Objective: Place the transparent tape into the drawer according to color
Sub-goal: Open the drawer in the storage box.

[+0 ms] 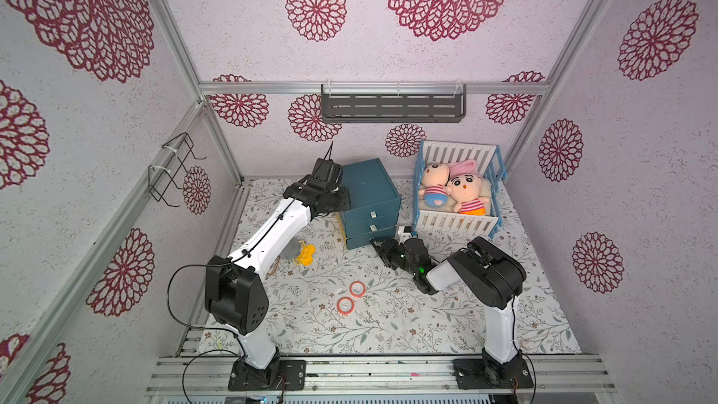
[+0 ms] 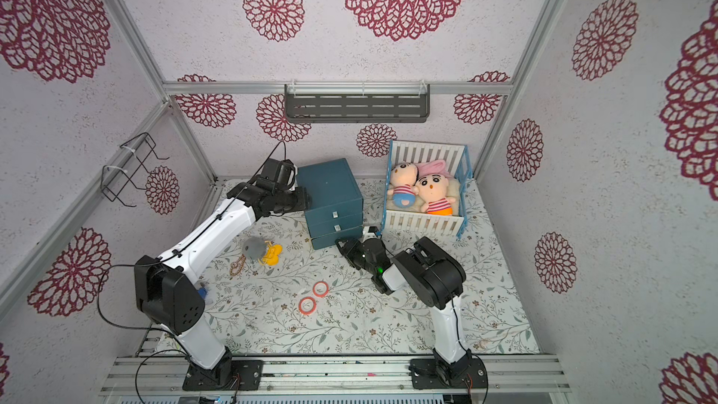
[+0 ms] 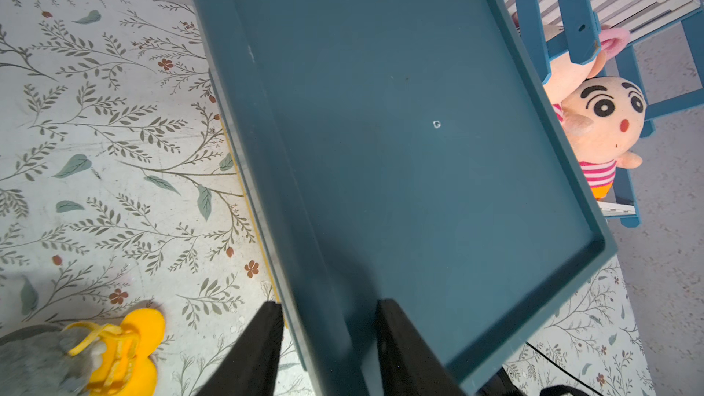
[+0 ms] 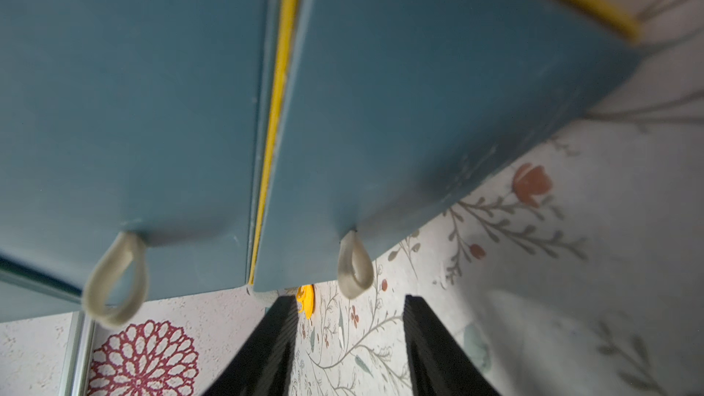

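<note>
Two red-orange rings of transparent tape (image 1: 357,288) (image 1: 345,305) lie flat on the floral mat, also seen as rings (image 2: 320,288) (image 2: 307,305). No other tape shows. The blue drawer cabinet (image 1: 369,196) stands at the back. My left gripper (image 3: 327,304) straddles its left top rim, one finger outside and one on the top, part open around the rim. My right gripper (image 4: 348,300) is open, low in front of the bottom drawer (image 4: 438,108), which has a yellow edge and sticks out slightly. Its pale loop handle (image 4: 354,264) hangs just beyond my fingertips (image 4: 285,306). The right gripper (image 1: 376,246) is apart from the rings.
A blue and white crib (image 1: 423,204) with two dolls stands right of the cabinet, close to my right wrist. A yellow and grey plush toy (image 2: 268,252) and a bead chain (image 2: 237,266) lie left of the cabinet under my left arm. A grey shelf (image 1: 392,106) hangs on the back wall.
</note>
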{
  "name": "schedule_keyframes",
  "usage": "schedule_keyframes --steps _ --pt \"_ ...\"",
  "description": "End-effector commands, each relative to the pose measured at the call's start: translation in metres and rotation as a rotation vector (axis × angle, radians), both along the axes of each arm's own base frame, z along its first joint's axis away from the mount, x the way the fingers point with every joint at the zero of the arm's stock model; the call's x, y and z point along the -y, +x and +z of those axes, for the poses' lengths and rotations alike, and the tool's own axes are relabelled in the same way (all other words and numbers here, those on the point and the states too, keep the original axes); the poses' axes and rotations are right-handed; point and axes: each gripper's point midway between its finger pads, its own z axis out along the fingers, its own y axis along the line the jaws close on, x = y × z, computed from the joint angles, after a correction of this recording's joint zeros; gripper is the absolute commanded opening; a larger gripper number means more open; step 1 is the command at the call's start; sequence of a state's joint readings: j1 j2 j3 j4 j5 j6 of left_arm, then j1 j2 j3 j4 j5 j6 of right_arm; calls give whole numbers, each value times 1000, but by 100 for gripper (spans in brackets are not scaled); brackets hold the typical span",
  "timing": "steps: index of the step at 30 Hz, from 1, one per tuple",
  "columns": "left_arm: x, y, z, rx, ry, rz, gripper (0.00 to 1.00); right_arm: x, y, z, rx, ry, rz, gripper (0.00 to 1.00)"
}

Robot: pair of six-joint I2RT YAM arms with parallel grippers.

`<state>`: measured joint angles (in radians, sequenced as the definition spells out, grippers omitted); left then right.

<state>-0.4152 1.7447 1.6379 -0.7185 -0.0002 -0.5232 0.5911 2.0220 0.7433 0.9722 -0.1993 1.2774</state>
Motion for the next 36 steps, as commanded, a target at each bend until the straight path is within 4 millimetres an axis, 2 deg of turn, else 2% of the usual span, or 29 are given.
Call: schedule_keyframes --steps 1,15,28,36 --pt "-15 -11 -19 -69 52 8 46 -2 15 18 55 46 -27 50" --pt "-15 -10 -19 -69 50 6 46 0 27 10 44 50 -61 36" --pt "-17 -13 -19 -69 54 7 46 4 25 6 35 62 -70 1" --pt "-19 -12 -19 -68 56 8 46 10 10 9 30 71 -63 0"
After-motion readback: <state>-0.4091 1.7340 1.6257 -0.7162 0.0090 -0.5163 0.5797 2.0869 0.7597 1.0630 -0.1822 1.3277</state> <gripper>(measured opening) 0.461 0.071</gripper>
